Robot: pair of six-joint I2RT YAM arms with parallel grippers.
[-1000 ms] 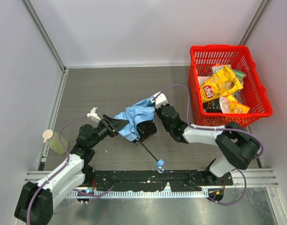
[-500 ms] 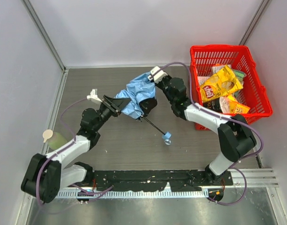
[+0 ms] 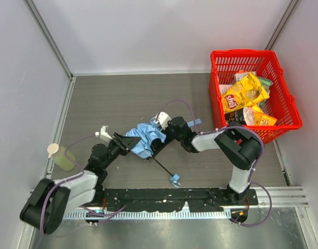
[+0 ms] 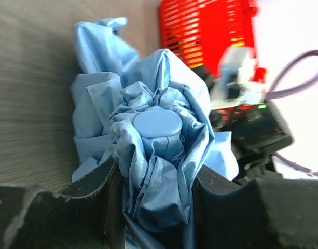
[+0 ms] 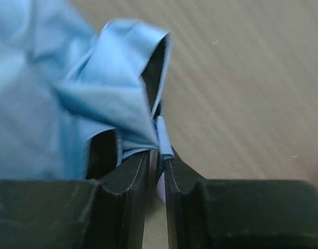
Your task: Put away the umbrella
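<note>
Grey wood-grain bench (image 3: 122,98), white walls (image 3: 164,31) on three sides. A red basket (image 3: 242,52) of snack bags sits far right, a pale bottle (image 3: 61,157) at the left edge. The umbrella (image 3: 144,139) lies mid-bench, fabric bunched, handle (image 3: 175,179) toward the near edge. Your left claw (image 4: 154,181) clamps the fabric. Your right claw (image 5: 157,155) is barely parted with a fabric tab in the gap; you cannot tell if it grips.

The left arm (image 3: 81,181) is stretched low toward the middle, and the left pincer (image 4: 154,192) is clamped on the umbrella (image 4: 148,155) fabric. The right arm (image 3: 210,139) is folded leftward, and the right pincer (image 5: 157,158) is held with jaws narrowly parted
</note>
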